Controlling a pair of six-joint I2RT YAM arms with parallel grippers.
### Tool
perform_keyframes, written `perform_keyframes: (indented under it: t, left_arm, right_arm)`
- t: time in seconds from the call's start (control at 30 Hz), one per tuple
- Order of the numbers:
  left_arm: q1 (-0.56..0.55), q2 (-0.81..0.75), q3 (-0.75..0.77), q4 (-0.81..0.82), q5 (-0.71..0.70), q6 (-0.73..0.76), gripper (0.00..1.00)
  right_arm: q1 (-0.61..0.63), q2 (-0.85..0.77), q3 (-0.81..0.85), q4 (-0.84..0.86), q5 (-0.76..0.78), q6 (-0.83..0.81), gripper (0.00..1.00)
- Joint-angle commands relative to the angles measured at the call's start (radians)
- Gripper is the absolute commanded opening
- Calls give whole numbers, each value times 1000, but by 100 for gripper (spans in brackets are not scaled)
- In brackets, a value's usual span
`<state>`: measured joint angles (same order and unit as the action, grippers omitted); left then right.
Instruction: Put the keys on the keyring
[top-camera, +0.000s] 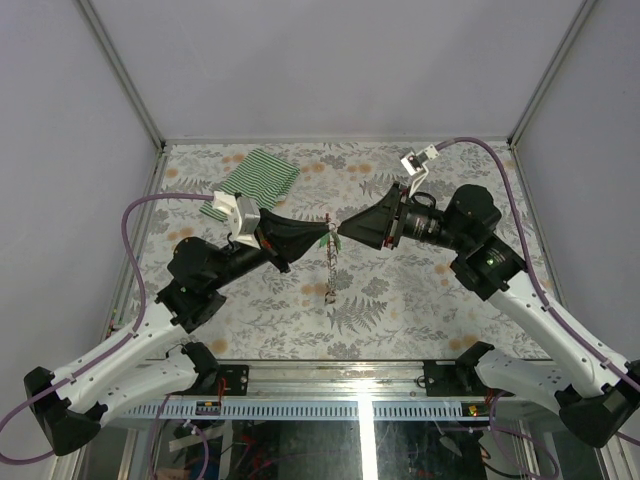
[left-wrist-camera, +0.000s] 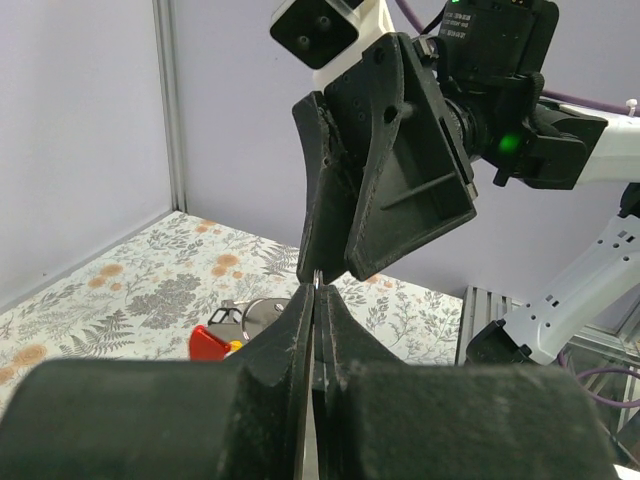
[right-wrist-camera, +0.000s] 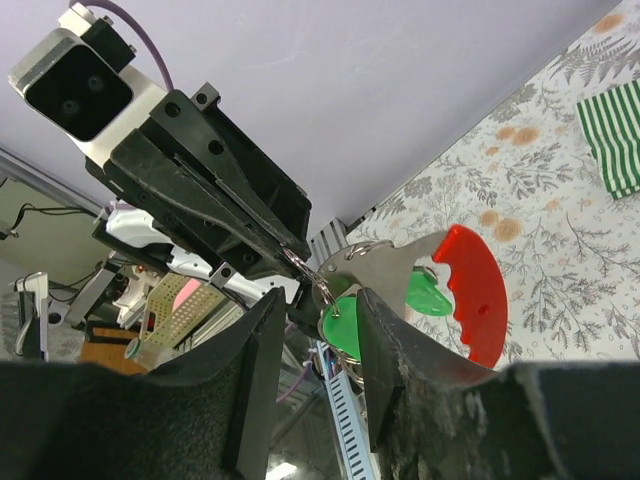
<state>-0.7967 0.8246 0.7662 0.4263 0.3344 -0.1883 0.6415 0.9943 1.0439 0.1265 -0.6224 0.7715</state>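
Note:
Both grippers meet in mid-air over the table's middle. My left gripper (top-camera: 322, 236) (left-wrist-camera: 318, 300) is shut on a thin wire ring (right-wrist-camera: 310, 275) of the keyring. The keyring's red curved loop (right-wrist-camera: 478, 295) and silvery strip (right-wrist-camera: 385, 272) hang off that ring. My right gripper (top-camera: 340, 238) (right-wrist-camera: 322, 300) faces the left one tip to tip. Its jaws stand narrowly apart around a green-tagged key (right-wrist-camera: 345, 330) whose hole sits on the wire ring. A second green key (right-wrist-camera: 432, 295) hangs behind the strip. The whole bundle (top-camera: 330, 272) dangles below the tips.
A green-and-white striped cloth (top-camera: 255, 180) lies at the back left of the floral table (top-camera: 420, 310); it also shows in the right wrist view (right-wrist-camera: 612, 140). Aluminium frame posts and grey walls ring the table.

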Motion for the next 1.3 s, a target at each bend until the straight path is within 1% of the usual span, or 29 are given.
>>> perform_keyframes:
  t: [0.0, 0.07, 0.17, 0.33, 0.43, 0.7, 0.83, 1.07, 1.27]
  left_arm:
    - [4, -10, 17, 86, 8, -5, 0]
    - [5, -8, 20, 86, 10, -5, 0]
    - [5, -5, 19, 87, 13, -6, 0]
    - [5, -1, 24, 88, 14, -6, 0]
    - [5, -2, 24, 83, 14, -5, 0]
    - [5, -5, 23, 81, 9, -2, 0]
    - [4, -8, 22, 77, 5, 1, 0]
    - [5, -12, 21, 78, 6, 1, 0]
    - [4, -14, 20, 81, 4, 3, 0]
  right_arm:
    - [4, 10, 11, 68, -60, 12, 41]
    - [4, 13, 12, 70, -61, 12, 41]
    - [5, 18, 12, 78, -69, 16, 37]
    - [4, 28, 9, 82, -77, 22, 36]
    - [5, 35, 7, 90, -84, 27, 32]
    - [4, 21, 8, 74, -70, 12, 10]
    - [4, 12, 7, 61, -51, 2, 0]
    - [4, 10, 9, 47, -46, -1, 0]
    - [4, 5, 12, 2, -25, -18, 0]
